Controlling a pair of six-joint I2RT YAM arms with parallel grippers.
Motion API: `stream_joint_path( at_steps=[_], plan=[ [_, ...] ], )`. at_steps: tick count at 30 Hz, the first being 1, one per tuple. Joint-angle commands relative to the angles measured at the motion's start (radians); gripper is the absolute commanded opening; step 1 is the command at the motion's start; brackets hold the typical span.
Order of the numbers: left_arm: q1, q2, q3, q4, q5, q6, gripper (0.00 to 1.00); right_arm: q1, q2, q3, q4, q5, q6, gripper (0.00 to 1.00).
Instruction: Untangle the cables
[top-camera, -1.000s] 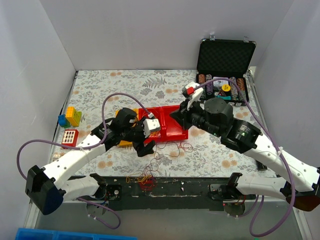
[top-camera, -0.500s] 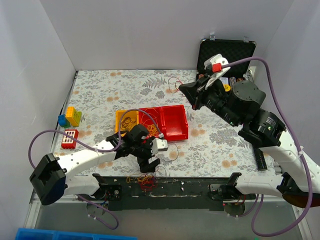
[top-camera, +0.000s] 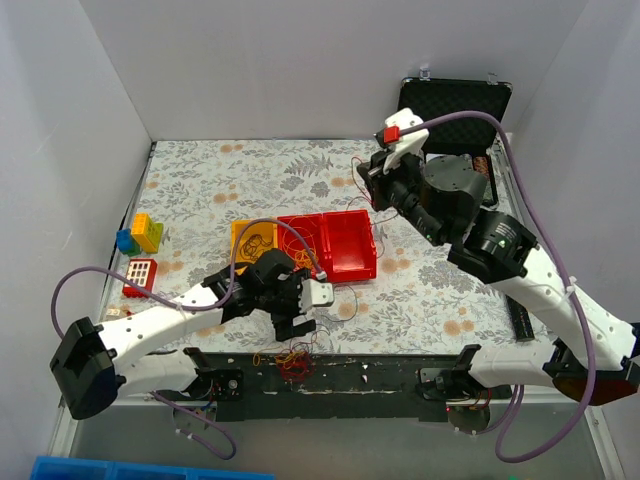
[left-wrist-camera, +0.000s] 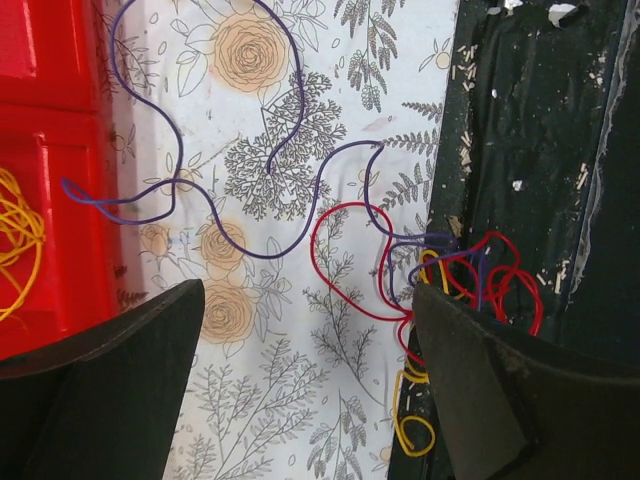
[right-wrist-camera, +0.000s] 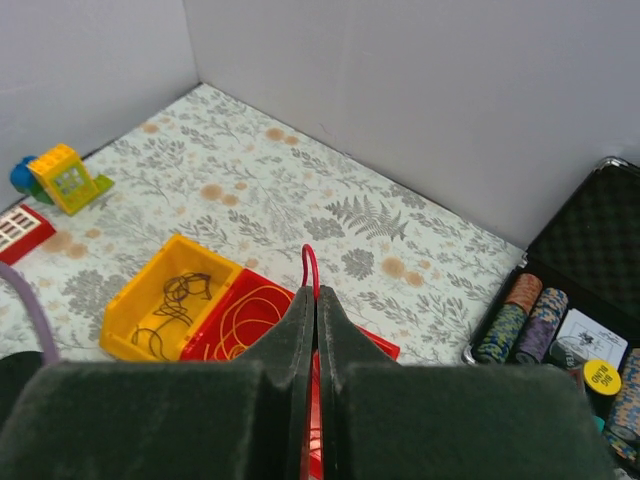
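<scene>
Ops: left gripper (left-wrist-camera: 310, 300) status?
Eng: spread wide; tangled cables (left-wrist-camera: 460, 280) lie right of centre in its wrist frame.
Ops: right gripper (right-wrist-camera: 316, 300)?
Eng: pressed together — pinching red cable (right-wrist-camera: 311, 268), frame centre.

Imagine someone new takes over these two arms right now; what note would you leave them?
Right gripper: shut on one red cable, held up in the air.
Left gripper: open, above the tangle of red, yellow and purple cables at the cloth's near edge; a purple cable runs from it across the cloth.
Done: black cables in the yellow bin, yellow cables in the red bin.
Left: the tangle.
</scene>
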Motion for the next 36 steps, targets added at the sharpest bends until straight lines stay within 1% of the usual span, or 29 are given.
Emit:
stream_joint_path(
  at_steps=[1,5,8,11,14,18,21,26,30,33,36],
  plan=[
    [-0.002,-0.074,0.085,-0.118,-0.004,0.085,0.87,-0.022,0.019,-0.081,0.135,0.068,-0.065,0.01],
    [-0.002,-0.120,0.146,-0.210,-0.025,0.119,0.89,-0.054,0.011,-0.245,0.282,0.044,-0.080,0.01],
    [-0.002,-0.146,0.186,-0.247,-0.045,0.146,0.89,-0.104,0.040,-0.291,0.292,-0.001,-0.037,0.01],
    [-0.002,-0.163,0.217,-0.264,-0.074,0.157,0.90,-0.140,0.057,-0.356,0.329,-0.033,-0.007,0.01],
    [0.000,-0.171,0.255,-0.261,-0.109,0.154,0.91,-0.157,0.075,-0.386,0.353,-0.039,0.020,0.01],
    [0.009,-0.166,0.307,-0.250,-0.131,0.154,0.92,-0.169,0.074,-0.474,0.473,-0.050,0.020,0.01],
    [0.017,-0.161,0.321,-0.233,-0.154,0.166,0.93,-0.172,0.079,-0.500,0.531,-0.056,0.020,0.01],
    [0.031,-0.161,0.330,-0.222,-0.165,0.177,0.93,-0.172,0.066,-0.502,0.574,-0.070,0.020,0.01],
    [0.034,-0.169,0.318,-0.219,-0.168,0.177,0.93,-0.172,0.059,-0.518,0.577,-0.085,0.056,0.01],
    [0.037,-0.174,0.307,-0.216,-0.166,0.177,0.93,-0.171,0.048,-0.528,0.576,-0.128,0.084,0.01],
    [0.043,-0.180,0.292,-0.212,-0.162,0.177,0.93,-0.169,0.011,-0.541,0.600,-0.142,0.099,0.01]
  ],
)
